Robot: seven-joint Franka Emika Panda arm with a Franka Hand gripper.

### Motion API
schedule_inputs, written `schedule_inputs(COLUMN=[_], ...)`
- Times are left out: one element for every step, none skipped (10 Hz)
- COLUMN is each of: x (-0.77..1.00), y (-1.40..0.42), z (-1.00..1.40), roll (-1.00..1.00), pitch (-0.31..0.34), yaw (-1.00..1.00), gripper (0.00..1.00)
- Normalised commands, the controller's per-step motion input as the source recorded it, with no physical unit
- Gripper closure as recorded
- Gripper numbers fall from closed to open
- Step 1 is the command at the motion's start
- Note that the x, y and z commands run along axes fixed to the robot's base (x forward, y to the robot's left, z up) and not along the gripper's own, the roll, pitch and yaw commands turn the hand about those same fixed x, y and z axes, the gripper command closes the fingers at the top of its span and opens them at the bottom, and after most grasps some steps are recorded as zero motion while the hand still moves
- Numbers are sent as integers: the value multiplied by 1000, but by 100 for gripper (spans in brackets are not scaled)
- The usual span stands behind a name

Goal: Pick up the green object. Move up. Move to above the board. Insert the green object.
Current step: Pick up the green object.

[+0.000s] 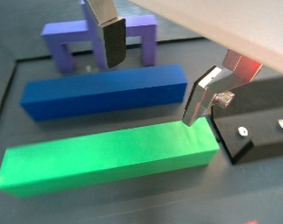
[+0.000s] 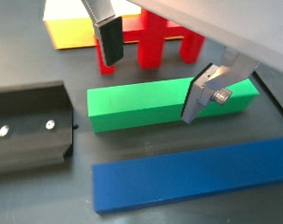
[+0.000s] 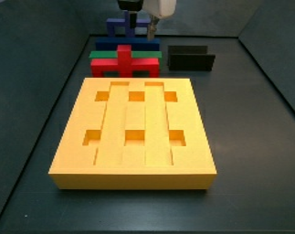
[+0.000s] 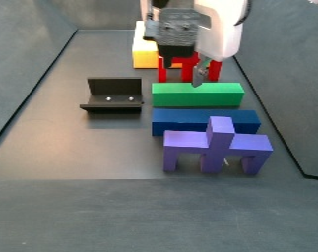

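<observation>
The green bar [image 2: 155, 103] lies flat on the surface directly beneath my hand [image 2: 155, 66], untouched. The hand is spread wide, one finger [image 2: 109, 39] on each long side, above the bar. Risk: the far finger descends close to the red cross block [image 2: 167, 39], the near one close to the blue bar [image 1: 102, 90]; any offset would strike them.

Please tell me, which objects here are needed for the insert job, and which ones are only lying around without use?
Needed:
- green bar, on the floor
- yellow board, holes empty
- gripper, open, fingers straddling the green bar, not yet closed

Lying about:
- red cross block
- long blue block
- purple block
- black fixture
</observation>
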Motion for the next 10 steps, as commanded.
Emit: schedule_inputs(x=[-40,-71,-91,-214,-266,-217,-243,-366,-503,-260], y=[-37,-49,-54,-103,-74,-54,-86,-51,-54,-174], z=[0,-43,-109,-297,-349,-280,-229,-220,-34,0], roll=[37,20,0,-41,-89,-61,-20,-4,0,26], pitch=[0,0,0,-3,-49,-26,-31,-41,-1,0], yaw=[-1000,-971,-931,-794,-771,-817,-797,-740,-629,-297], gripper=[0,0,0,0,0,0,0,0,0,0])
